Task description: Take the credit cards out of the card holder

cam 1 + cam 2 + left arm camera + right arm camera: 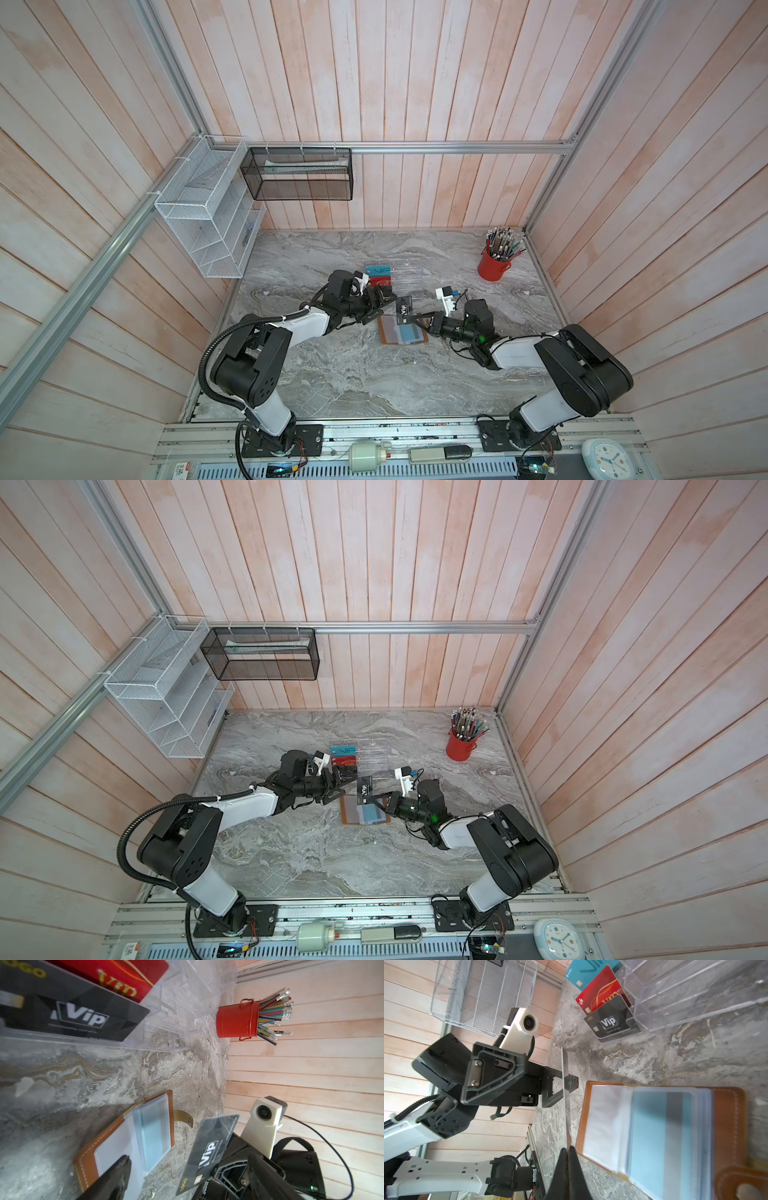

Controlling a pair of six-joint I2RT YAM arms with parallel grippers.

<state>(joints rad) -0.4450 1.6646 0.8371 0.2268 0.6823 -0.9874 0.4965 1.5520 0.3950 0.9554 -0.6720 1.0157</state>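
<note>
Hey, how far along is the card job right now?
Done: three cards stand in the clear rack. In hand: the right gripper pinches a black card, the open left gripper near it. Left: a bluish card shows inside the card holder's sleeves.

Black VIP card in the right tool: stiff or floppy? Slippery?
Likely stiff: the held black VIP card shows edge-on as a straight line, though the right tool pinches only one end. Probably light, since it stands out without sagging. Its glossy face suggests it could pivot in such a small pinch.
</note>
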